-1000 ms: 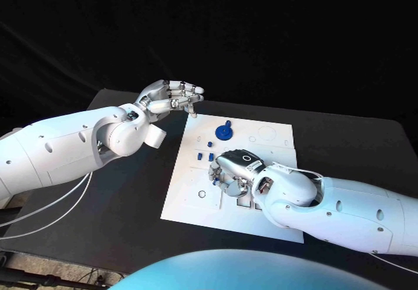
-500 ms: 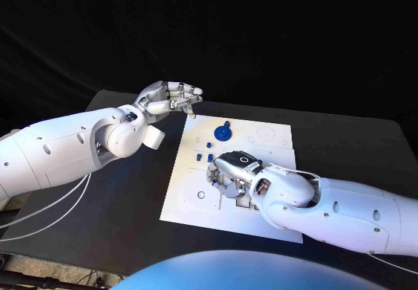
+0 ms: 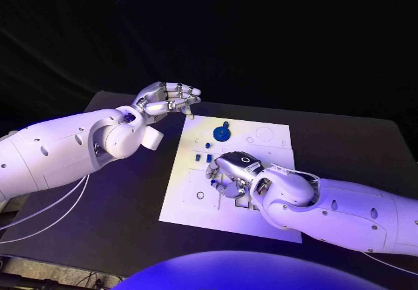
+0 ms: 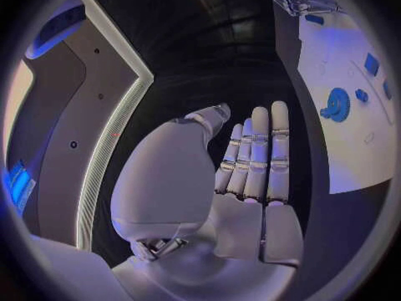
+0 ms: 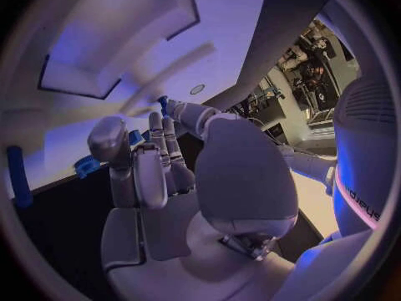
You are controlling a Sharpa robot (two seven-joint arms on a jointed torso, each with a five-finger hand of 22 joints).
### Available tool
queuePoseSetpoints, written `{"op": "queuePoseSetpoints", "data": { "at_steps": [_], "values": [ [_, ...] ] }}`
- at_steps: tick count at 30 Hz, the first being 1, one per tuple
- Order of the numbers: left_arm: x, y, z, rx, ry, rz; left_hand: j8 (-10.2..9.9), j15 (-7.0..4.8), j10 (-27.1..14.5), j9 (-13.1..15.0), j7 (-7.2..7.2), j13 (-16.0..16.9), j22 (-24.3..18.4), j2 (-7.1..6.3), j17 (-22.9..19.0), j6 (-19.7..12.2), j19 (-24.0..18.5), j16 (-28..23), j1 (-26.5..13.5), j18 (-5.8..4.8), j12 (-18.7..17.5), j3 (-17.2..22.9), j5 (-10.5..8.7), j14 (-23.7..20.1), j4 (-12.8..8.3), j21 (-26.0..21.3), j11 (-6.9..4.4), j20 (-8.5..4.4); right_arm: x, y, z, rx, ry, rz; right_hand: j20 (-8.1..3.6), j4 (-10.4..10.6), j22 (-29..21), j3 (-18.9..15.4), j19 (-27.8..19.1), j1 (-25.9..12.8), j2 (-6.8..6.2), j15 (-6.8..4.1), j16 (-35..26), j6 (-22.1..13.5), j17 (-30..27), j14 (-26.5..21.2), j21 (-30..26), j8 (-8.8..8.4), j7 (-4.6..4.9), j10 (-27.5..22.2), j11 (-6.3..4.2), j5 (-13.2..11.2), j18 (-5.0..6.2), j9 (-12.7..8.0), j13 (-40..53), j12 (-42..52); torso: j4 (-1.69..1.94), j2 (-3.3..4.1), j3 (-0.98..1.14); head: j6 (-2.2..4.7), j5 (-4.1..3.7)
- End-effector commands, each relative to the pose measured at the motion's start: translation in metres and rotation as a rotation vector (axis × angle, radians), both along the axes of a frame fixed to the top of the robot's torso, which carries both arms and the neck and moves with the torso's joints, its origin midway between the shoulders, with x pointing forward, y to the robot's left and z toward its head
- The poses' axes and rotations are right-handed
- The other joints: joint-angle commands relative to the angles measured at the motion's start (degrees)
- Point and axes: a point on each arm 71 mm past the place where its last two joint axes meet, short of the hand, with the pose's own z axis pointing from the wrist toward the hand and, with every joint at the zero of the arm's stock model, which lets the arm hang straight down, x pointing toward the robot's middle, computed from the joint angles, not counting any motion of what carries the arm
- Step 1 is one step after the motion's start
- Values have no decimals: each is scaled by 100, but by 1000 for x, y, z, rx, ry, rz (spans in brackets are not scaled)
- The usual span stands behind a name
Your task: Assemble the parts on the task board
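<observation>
Head view: black tabletop [image 3: 113, 199] across the frame's middle and lower part, with white task board [image 3: 187, 208] lying flat at centre. Right arm entering from the lower right, right hand [image 3: 234, 175] palm down over the board's middle, fingers curled toward the surface; whether anything is pinched cannot be told. Left arm coming in from the left edge, left hand [image 3: 165, 98] raised at upper centre-left, just beyond the board's upper left corner, fingers curled in with nothing visible in them. Round blue part [image 3: 223, 132] on the board's upper half, above the right hand. Small blue parts [image 3: 209, 157] left of that hand. Left wrist view: same round blue part [image 4: 337, 104] at right.
</observation>
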Motion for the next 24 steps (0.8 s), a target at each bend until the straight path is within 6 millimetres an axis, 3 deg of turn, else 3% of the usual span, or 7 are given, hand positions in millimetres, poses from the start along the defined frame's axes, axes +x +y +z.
{"op": "queuePoseSetpoints", "data": {
  "at_steps": [1, 7, 11, 17, 24],
  "values": [
    [-1, -1, 1, -6, -3, -17, -11, 16, -36, -7, 246, -7, 6, -22, -2, -37, -40, -37, -25, 75, -17, 19, 11, -20, -29, 25, 1, -15, 2, -3, 2, 45, 1, -30, 28, 18, -126, -135, -136, -34, -115, 48, -93, -73, -145, 54, -248, -33, -5, -186, 29, -27, 90, -10, -43, 7, 6, 7, 3, 5, 0],
    [-1, 0, 1, -4, -3, -14, -9, 16, -39, -7, 245, -7, 6, -28, -1, -40, -41, -39, -19, 76, -15, 20, 7, -22, -40, 26, 1, -15, -2, -5, 5, 60, 3, -22, 56, 51, -220, -542, -183, -76, -177, 46, -124, -130, -200, 13, -415, -59, -20, -342, 21, -26, 113, -19, -47, 195, -3, 8, 8, 6, -2],
    [-1, 1, 1, -3, -3, -12, -10, 16, -43, -8, 246, -8, 7, -30, -1, -44, -42, -40, -16, 76, -16, 21, 5, -23, -45, 27, 1, -15, -5, -10, 7, 69, 21, -21, 52, 94, -258, -786, -169, -38, -127, 44, -131, -133, -221, 5, -475, -73, -23, -425, 15, -12, 118, -31, -46, 339, -4, 7, 6, 8, -4],
    [-1, 3, 1, -1, -3, -7, -11, 17, -48, -9, 247, -8, 7, -32, -1, -51, -43, -41, -17, 76, -16, 21, 2, -24, -50, 28, 3, -14, -6, -23, 15, 78, 48, -41, 51, 114, -250, -829, -140, 8, -62, 46, -122, -129, -209, 10, -456, -82, -17, -461, 18, -5, 110, -41, -48, 411, -4, 2, 3, 17, -35],
    [-1, 5, 1, 2, -3, -2, -12, 17, -52, -10, 248, -9, 8, -33, -1, -55, -44, -42, -17, 76, -17, 21, 1, -24, -53, 29, 4, -14, 7, -57, 34, 76, 103, -109, 37, 149, -128, -792, 26, 62, 37, 33, -20, -115, -56, 96, -215, -100, -19, -416, 9, 2, 65, -60, -44, 562, -17, -8, -6, 49, -109]
  ]
}}
